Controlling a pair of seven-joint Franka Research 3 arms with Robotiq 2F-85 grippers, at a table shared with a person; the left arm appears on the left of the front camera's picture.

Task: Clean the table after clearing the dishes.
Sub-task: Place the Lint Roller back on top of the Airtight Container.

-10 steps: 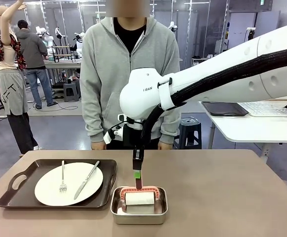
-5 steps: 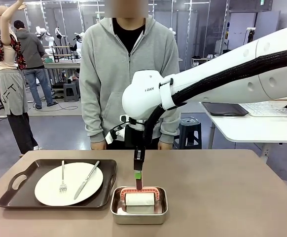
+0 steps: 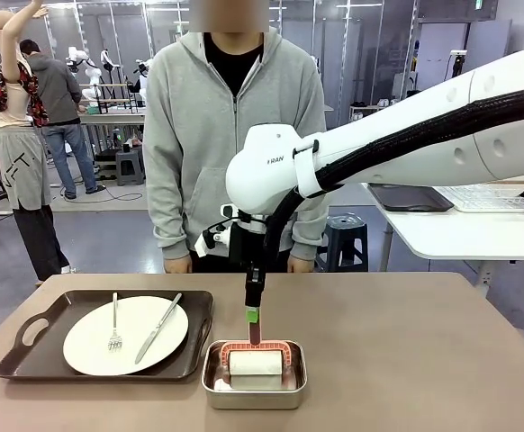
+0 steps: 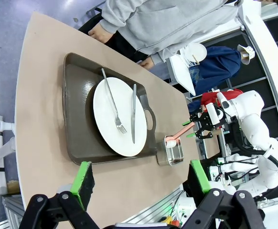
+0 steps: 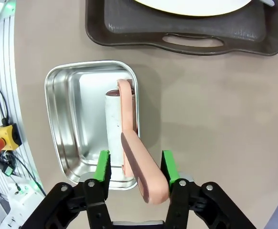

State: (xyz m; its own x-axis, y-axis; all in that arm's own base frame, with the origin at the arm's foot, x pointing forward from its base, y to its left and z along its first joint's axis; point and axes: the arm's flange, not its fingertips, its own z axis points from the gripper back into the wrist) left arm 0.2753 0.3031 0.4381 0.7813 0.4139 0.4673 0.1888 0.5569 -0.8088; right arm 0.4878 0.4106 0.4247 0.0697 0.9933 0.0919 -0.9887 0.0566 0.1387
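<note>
**Worktop** [image 3: 424, 360]: rectangular, smooth matte taupe top.

**Tray** [image 3: 199, 333]: dark brown, rectangular, rounded corners, a cut-out handle at each end. It lies on the robot's left half of the worktop.

**Plate** [image 3: 86, 346]: round, white, glossy, lying flat in the tray. A silver fork [image 3: 114, 324] and a silver knife [image 3: 158, 328] lie on it, side by side and apart.

**Pan** [image 3: 253, 396]: small, rectangular, bright steel with rounded corners. It sits just beside the tray, near the robot's edge.

**Roller** [image 3: 255, 363]: white cylinder in a salmon-pink frame, lying in the pan. Its pink handle [image 5: 139, 162] slants up out of the pan.

**Surroundings**: a person [image 3: 235, 135] in a grey hooded jacket stands at the far edge, hands near the worktop. A white-topped side table [image 3: 460, 225] stands to the right.

**Right gripper** [image 5: 135, 166]: hangs over the pan. Its jaws are parted, with green pads [image 5: 103, 164] on either side of the handle; a gap shows on one side, the other pad is close against it.

**Left gripper** [image 4: 141, 177]: held high off the tray's end. Its jaws are spread wide, with nothing between them.
</note>
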